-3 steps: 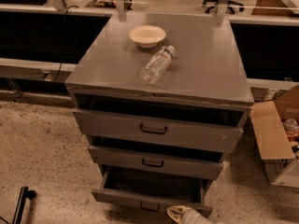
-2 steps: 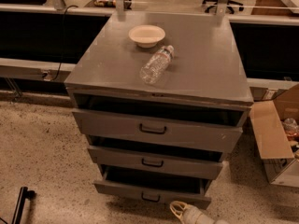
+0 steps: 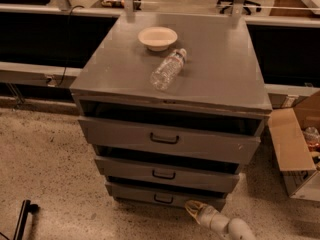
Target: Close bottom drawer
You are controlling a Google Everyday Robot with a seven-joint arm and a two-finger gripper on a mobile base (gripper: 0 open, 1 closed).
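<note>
The bottom drawer point(image 3: 165, 196) is the lowest, narrowest drawer of the grey metal cabinet point(image 3: 225, 79). Its slim front with a small dark bar handle point(image 3: 163, 199) sits only slightly out, just forward of the cabinet body, with a thin dark gap above it. My gripper point(image 3: 194, 210) comes in from the lower right at floor level. Its pale tip is right at the drawer's front, near the right part of the panel. The middle drawer point(image 3: 165, 172) and top drawer point(image 3: 165, 139) stand partly open above.
A white bowl point(image 3: 157, 37) and a lying plastic water bottle point(image 3: 167, 69) rest on the cabinet top. An open cardboard box point(image 3: 295, 149) stands on the floor at the right. A dark object point(image 3: 22, 219) lies at the lower left. Black benches run behind.
The bottom drawer has slid back into the cabinet from well pulled out. My gripper has followed it inward and up toward the drawer front.
</note>
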